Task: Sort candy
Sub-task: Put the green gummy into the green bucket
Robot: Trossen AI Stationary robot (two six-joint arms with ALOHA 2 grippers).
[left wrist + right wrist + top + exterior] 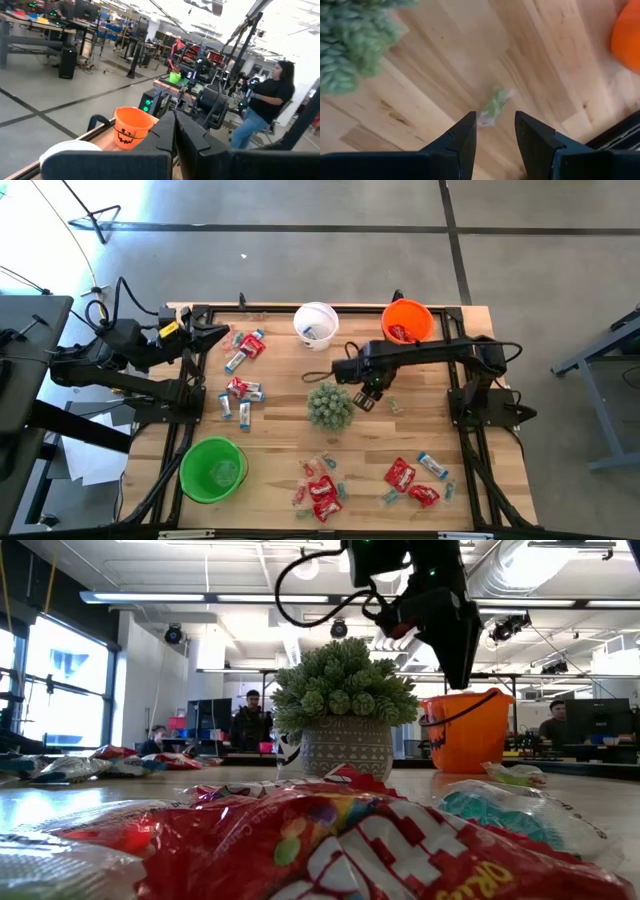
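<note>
Candy lies in loose groups on the wooden table [280, 440]: red and blue-white packets at the far left [245, 348], left of middle [240, 395], and along the near edge [320, 488] [415, 478]. My right gripper [495, 125] hangs open and points down over one small green candy [493, 107], which lies flat on the wood just beyond its fingertips. In the high view this gripper [366, 397] stands right of the plant. My left gripper [175, 127] is shut and empty, held level at the table's far left [212, 336].
A green spiky plant in a pot [330, 406] stands mid-table, close to my right gripper's left. A white bucket [316, 323] and an orange bucket [407, 321] stand at the far edge, and a green bucket [213, 470] at the near left. People sit beyond the table.
</note>
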